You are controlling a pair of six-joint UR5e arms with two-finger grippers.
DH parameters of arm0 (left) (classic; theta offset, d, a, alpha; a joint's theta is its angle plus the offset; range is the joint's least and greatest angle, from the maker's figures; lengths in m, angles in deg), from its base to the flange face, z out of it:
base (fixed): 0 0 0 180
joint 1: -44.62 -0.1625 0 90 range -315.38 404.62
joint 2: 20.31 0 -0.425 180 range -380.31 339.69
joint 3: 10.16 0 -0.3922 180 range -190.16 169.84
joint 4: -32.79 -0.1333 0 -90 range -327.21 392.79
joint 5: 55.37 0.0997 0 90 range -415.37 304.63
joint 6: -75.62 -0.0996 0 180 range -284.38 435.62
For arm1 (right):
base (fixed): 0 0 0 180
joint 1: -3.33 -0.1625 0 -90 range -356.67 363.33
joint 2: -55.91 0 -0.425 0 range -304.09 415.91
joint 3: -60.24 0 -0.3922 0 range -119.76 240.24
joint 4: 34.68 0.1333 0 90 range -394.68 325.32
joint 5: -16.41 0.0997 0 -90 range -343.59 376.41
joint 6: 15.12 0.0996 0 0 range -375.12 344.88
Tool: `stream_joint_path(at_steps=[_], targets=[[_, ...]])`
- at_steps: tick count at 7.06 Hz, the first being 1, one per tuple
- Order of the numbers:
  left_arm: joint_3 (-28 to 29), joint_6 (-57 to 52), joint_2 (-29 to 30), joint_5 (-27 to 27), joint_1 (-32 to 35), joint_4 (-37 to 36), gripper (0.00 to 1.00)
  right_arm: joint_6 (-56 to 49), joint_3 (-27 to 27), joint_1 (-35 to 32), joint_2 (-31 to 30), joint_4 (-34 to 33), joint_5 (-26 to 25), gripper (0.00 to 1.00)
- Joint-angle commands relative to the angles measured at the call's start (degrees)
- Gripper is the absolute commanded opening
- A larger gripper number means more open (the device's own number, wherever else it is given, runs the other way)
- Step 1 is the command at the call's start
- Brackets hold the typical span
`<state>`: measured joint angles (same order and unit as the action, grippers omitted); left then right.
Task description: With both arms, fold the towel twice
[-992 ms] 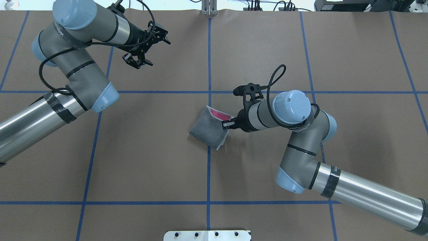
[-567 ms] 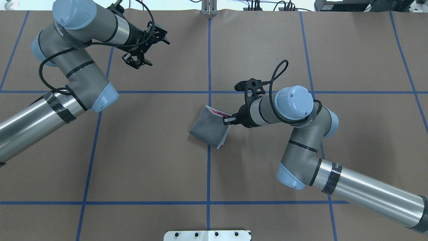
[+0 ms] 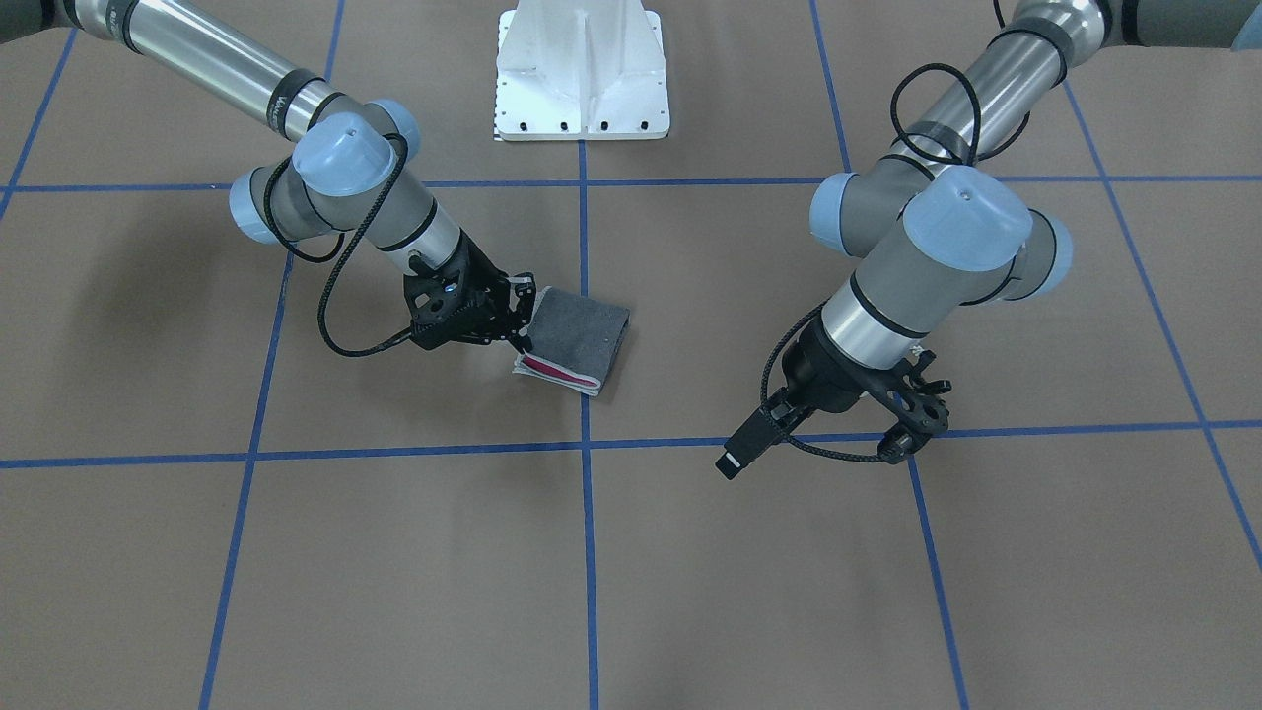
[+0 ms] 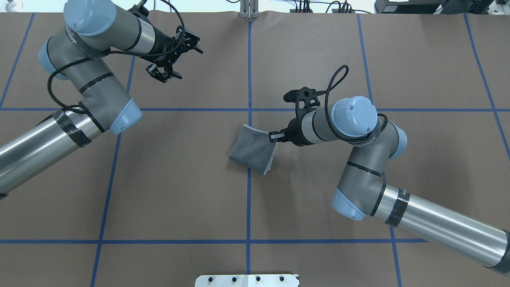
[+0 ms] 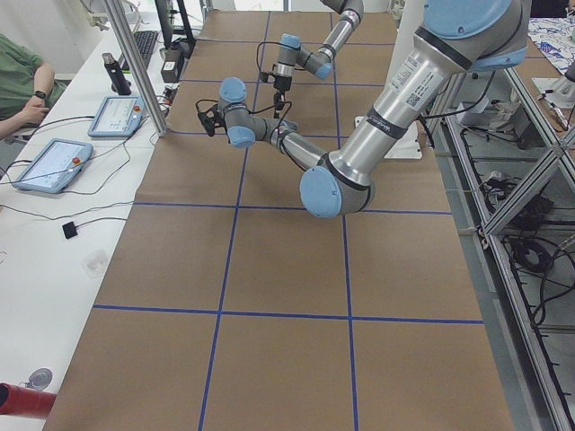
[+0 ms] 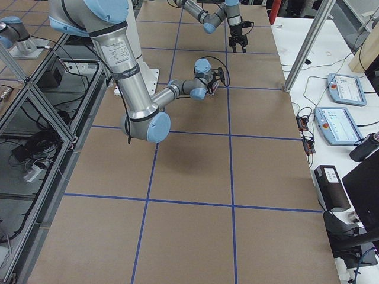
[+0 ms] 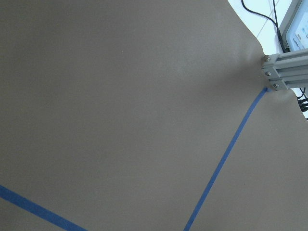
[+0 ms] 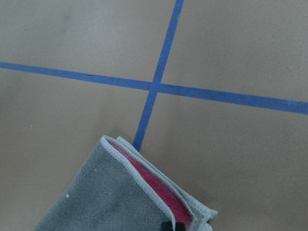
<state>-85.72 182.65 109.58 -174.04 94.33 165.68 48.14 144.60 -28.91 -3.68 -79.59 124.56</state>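
Fingertips of your right gripper [image 4: 274, 137] sit at a corner of the towel [image 4: 253, 149], and they still pinch the cloth. A second ago that corner was held up with pink showing beneath. Now the flap lies flat, grey face up, with pink only a sliver along the open edge. The towel rests as a small packet on the table [image 4: 179, 187], across the centre tape line [image 4: 249, 219]. Both folds look done, so only release and retreat remain. Farther off, your left gripper [image 4: 194, 44] hangs where it was, well apart from the cloth, and its fingers are spread.
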Motion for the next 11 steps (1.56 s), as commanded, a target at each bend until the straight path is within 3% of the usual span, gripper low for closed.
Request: stream_joint_path(at_steps=[1, 4, 7, 9, 11], targets=[[0.15, -0.06, 0.0, 0.01, 0.04, 0.0, 1.0, 0.55, -0.25, -0.45, 0.44, -0.19, -0.14, 0.98], [0.15, -0.5, -0.08, -0.16, 0.3, 0.09, 1.0, 3.08, -0.16, -4.23, 2.89, -0.28, 3.81, 0.99], [-0.12, -9.32, -2.18, -7.78, 4.5, -0.17, 1.0, 8.81, -0.08, -4.4, 6.41, -3.33, 3.91, 0.99], [-0.2, -25.36, -7.44, -11.85, 11.78, -0.7, 1.0, 4.71, 0.01, -10.26, 8.79, -12.62, 9.14, 0.99], [-0.12, -49.24, -11.76, -11.59, 17.67, -8.39, 1.0, -12.36, 0.1, -21.05, 8.1, -27.7, 18.46, 0.99]])
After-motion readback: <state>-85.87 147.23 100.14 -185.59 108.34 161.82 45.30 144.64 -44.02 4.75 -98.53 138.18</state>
